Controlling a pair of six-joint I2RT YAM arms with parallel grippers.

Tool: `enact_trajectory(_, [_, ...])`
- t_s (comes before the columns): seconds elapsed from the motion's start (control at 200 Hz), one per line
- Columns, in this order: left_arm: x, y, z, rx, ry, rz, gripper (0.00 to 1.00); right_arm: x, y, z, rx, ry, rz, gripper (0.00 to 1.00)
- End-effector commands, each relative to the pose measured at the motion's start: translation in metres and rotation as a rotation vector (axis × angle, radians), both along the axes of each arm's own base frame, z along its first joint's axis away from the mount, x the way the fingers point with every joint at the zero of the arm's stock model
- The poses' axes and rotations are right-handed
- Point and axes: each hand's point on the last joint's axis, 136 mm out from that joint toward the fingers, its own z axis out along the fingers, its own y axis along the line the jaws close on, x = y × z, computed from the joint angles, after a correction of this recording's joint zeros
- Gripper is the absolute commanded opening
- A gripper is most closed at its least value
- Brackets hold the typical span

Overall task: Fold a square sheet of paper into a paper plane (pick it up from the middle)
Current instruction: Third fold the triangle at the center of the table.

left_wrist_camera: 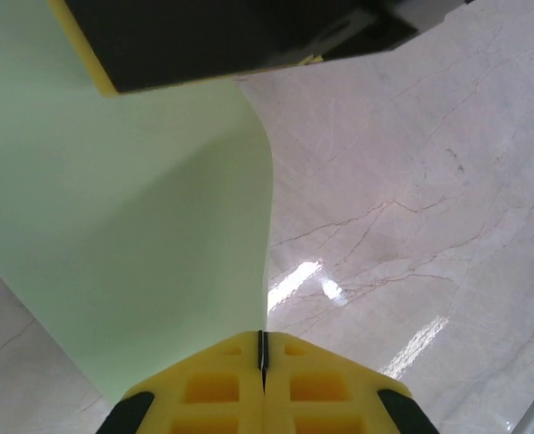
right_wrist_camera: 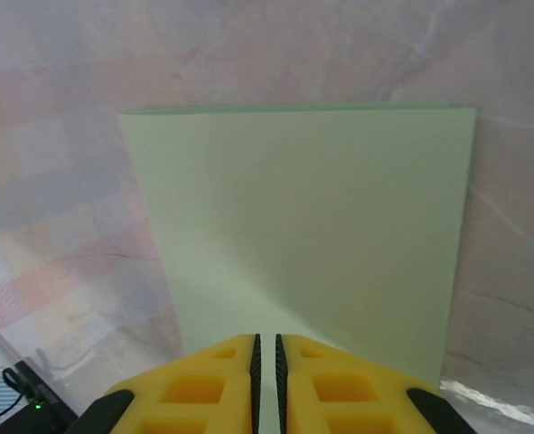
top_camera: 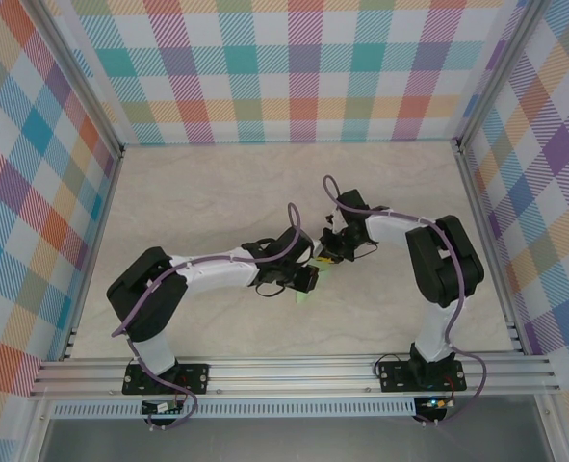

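Paper sheet [right_wrist_camera: 303,226] off the table [left_wrist_camera: 411,181], left gripper [left_wrist_camera: 262,348] pinched shut on it, right gripper slightly open, no crease visible, so I'd say all folds are left.

Pale marble-look table [top_camera: 217,192], thin grey veins, glossy, glare streaks at lower centre of left wrist view. Plaid walls [top_camera: 303,67] on three sides; aluminium rail [top_camera: 294,375] along bottom edge.

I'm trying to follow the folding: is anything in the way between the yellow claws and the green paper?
Nothing visible stands between them. The left gripper is shut on an edge of the square sheet of paper, and the right gripper is slightly open, not pinching it.
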Motion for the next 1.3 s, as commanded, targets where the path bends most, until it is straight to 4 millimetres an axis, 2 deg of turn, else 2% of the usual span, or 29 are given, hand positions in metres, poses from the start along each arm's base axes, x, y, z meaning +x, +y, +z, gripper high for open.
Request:
enact_trajectory(0.0, [0.005,0.002,-0.006,0.002,0.028,0.007,0.0,-0.003,-0.009,-0.01,-0.075,0.01,0.031,0.14])
enact_trajectory(0.295, [0.021,0.017,-0.013,0.034,0.034,0.053,0.0,-0.006,-0.016,-0.021,-0.122,0.023,0.043,0.14])
enact_trajectory(0.78, [0.036,0.02,-0.018,0.035,0.032,0.056,0.0,-0.008,-0.017,-0.025,-0.131,0.03,0.046,0.14])
enact_trajectory(1.295, [0.041,0.027,-0.028,0.074,0.04,0.058,0.0,-0.009,-0.018,-0.024,-0.132,0.033,0.041,0.15])
